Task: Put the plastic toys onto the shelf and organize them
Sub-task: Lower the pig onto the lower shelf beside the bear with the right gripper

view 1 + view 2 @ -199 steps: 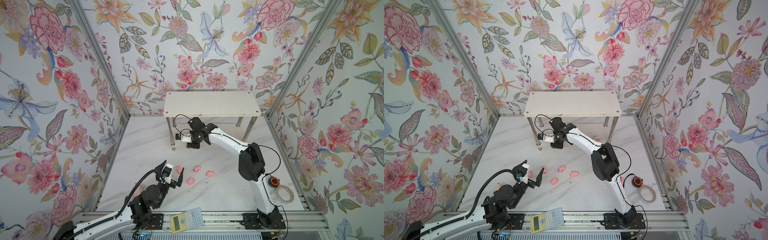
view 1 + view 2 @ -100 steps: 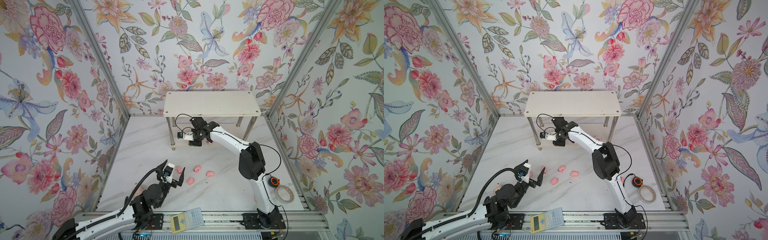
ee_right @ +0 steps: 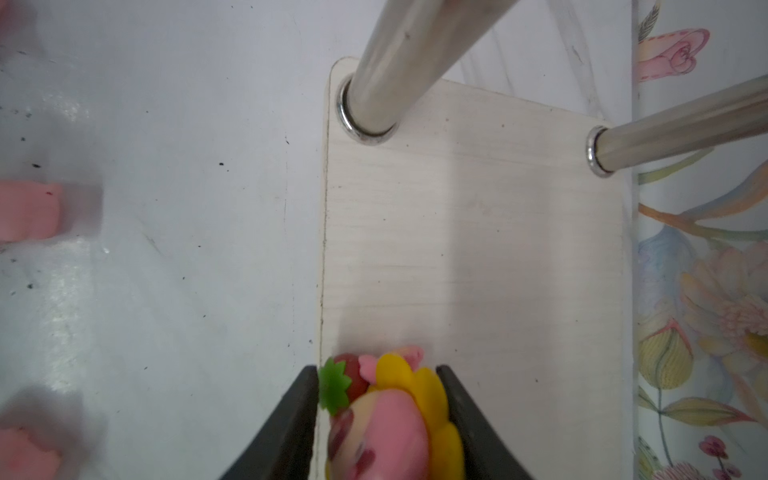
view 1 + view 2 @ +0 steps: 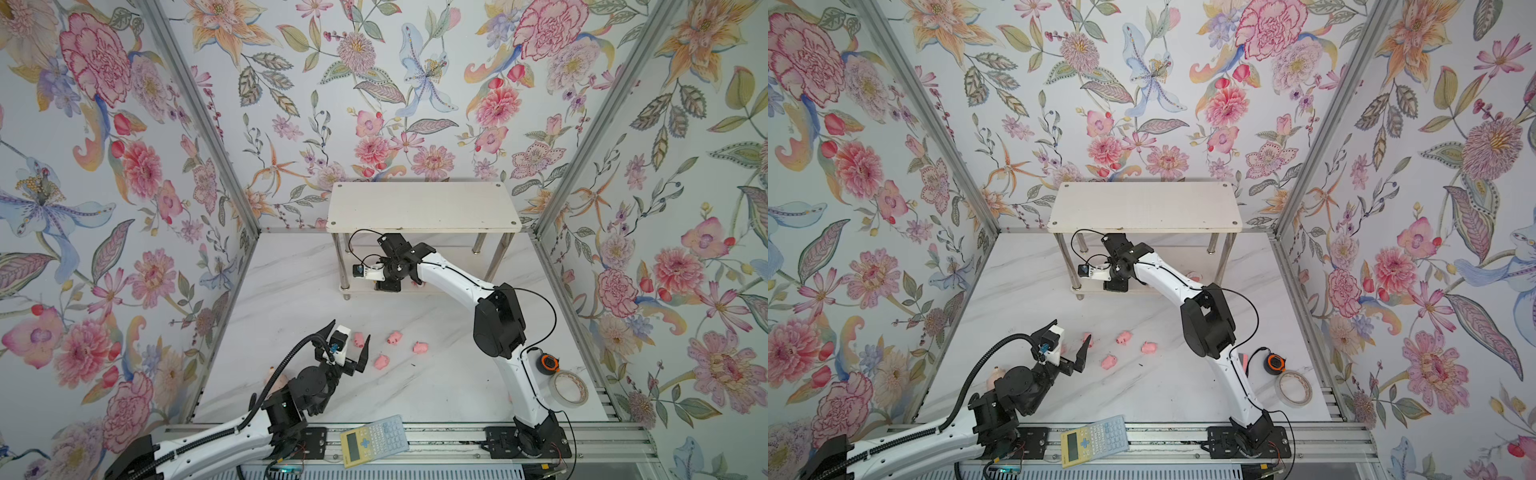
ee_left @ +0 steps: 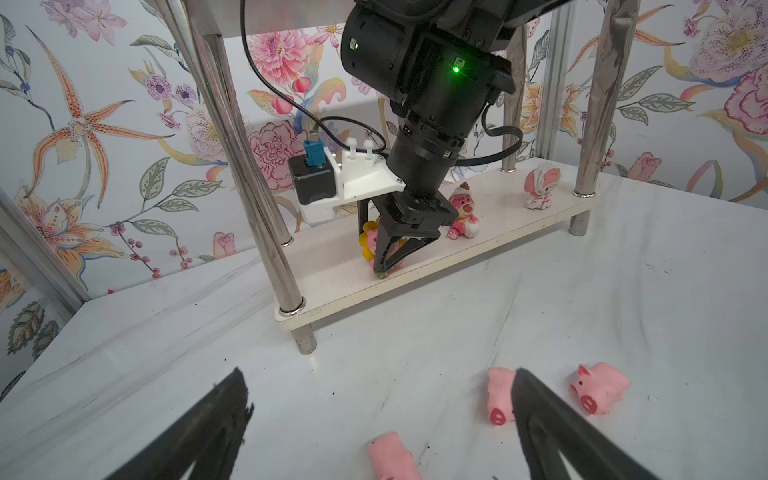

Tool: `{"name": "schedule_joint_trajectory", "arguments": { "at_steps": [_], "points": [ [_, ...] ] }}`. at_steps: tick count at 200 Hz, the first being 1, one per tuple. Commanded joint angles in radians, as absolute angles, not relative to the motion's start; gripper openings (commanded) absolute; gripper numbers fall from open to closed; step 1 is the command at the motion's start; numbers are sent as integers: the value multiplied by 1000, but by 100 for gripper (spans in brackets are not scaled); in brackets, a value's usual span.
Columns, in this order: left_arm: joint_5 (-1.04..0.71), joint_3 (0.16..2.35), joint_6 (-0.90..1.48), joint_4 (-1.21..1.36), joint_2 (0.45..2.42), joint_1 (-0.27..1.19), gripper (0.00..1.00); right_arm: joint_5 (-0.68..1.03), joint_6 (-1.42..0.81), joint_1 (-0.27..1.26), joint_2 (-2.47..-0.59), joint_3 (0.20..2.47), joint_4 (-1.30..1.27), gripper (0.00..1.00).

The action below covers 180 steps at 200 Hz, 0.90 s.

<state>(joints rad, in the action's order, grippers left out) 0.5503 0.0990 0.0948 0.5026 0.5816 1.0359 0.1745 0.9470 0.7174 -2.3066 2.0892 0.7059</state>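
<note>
The shelf (image 4: 424, 205) stands at the back, its lower tier (image 5: 519, 224) low over the table. My right gripper (image 3: 377, 372) reaches onto that tier's front edge. Its fingers closely flank the yellow-maned pink toy (image 5: 368, 241), which rests on the board; the jaws stand slightly apart, open. A dark pink bear (image 5: 463, 216) and a pink-and-white figure (image 5: 538, 187) stand further along the tier. My left gripper (image 4: 347, 338) hovers wide open and empty over the table. One pink pig (image 5: 498, 395) lies by its finger; four more (image 5: 600, 386) (image 5: 392, 455) are close by.
A yellow-and-grey calculator (image 4: 376, 440) lies on the front rail. A tape roll (image 4: 568, 387) and an orange tape measure (image 4: 547, 362) sit at the front right. A pinkish round thing (image 4: 995, 374) is half hidden behind the left arm. Chrome legs (image 3: 399, 62) flank the tier.
The right gripper has shifted slightly over the lower tier and its jaws have parted around the yellow-maned toy. The left arm has stayed put.
</note>
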Motion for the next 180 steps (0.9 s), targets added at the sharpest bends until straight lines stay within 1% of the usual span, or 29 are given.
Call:
{"name": "schedule_joint_trajectory", "arguments": {
  "at_steps": [1, 15, 41, 120, 123, 124, 126, 127, 129, 180],
  "points": [
    [528, 131, 110, 538, 586, 1019, 99, 179, 943, 706, -2339, 2117, 726, 51],
    [525, 132, 112, 537, 589, 1019, 99, 179, 942, 707, -2339, 2118, 725, 55],
    [520, 127, 116, 543, 594, 1015, 100, 177, 931, 702, -2339, 2126, 726, 58],
    [506, 124, 132, 546, 594, 1006, 99, 203, 876, 693, -2349, 2156, 723, 78],
    [505, 124, 132, 545, 594, 1006, 99, 204, 876, 693, -2350, 2157, 723, 80],
    [507, 124, 132, 545, 594, 1006, 99, 204, 874, 693, -2350, 2157, 723, 82],
    [507, 124, 131, 544, 594, 1007, 99, 205, 874, 694, -2350, 2158, 723, 93],
    [506, 124, 132, 543, 594, 1007, 99, 205, 873, 694, -2350, 2157, 723, 97],
    [506, 123, 132, 544, 594, 1007, 99, 206, 872, 693, -2350, 2158, 724, 100],
    [499, 121, 133, 550, 598, 1003, 99, 222, 850, 695, -2347, 2161, 722, 99]
  ]
}}
